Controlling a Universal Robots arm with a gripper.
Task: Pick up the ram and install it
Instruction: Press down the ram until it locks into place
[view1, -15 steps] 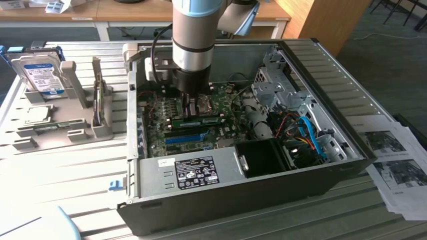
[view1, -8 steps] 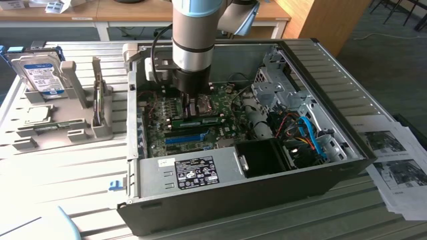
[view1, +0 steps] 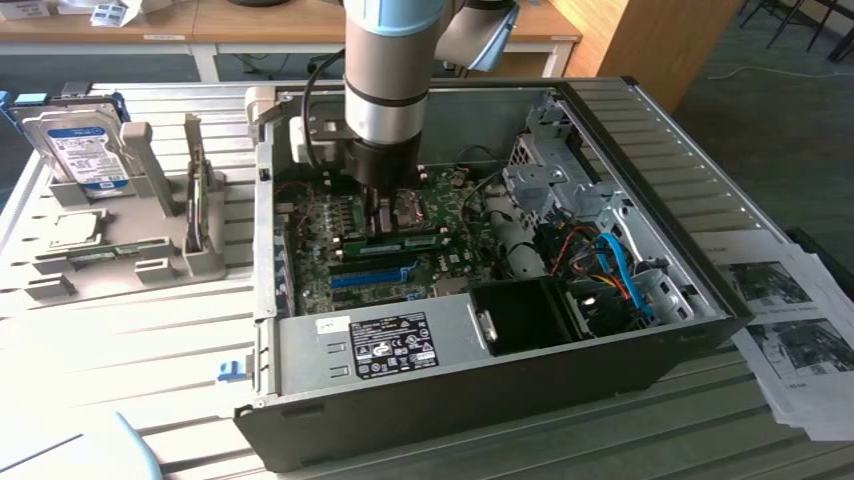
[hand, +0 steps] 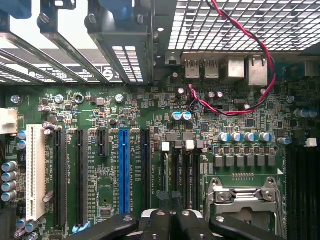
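One ram (view1: 400, 241) stick is lying seated across the motherboard (hand: 125, 100) inside the open computer case (view1: 641, 330), just below the gripper (view1: 384, 205), whose jaws are sitting closed with nothing visibly between them. It is looking light, stiff and fragile, best gripped along its long edges.

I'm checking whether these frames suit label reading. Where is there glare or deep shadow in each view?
Exterior view: the slatted table at that view's left is blown out to near white, while the computer case front wall is dark. Wrist view: the motherboard is evenly lit, bright light shows through the rear grille, and the gripper sits in shadow.
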